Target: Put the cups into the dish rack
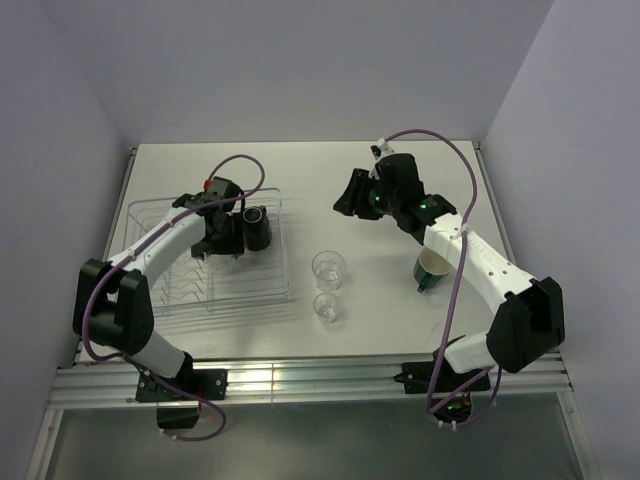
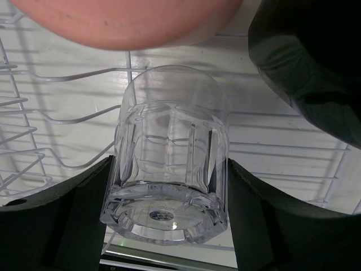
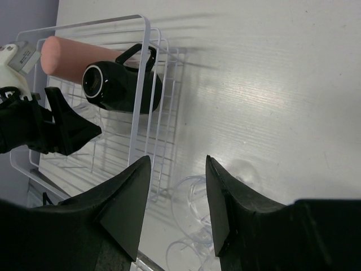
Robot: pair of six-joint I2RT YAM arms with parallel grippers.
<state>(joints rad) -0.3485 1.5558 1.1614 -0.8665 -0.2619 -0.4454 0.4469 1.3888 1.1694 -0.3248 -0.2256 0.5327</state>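
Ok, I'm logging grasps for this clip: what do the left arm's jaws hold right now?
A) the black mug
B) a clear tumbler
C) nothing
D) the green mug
B: in the left wrist view the left jaws press both sides of a clear tumbler above the dish rack.

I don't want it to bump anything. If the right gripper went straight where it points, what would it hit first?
Probably the bare table, though depth is hard to judge. The right gripper is open, with a clear glass low between its fingers and the rack off to one side.
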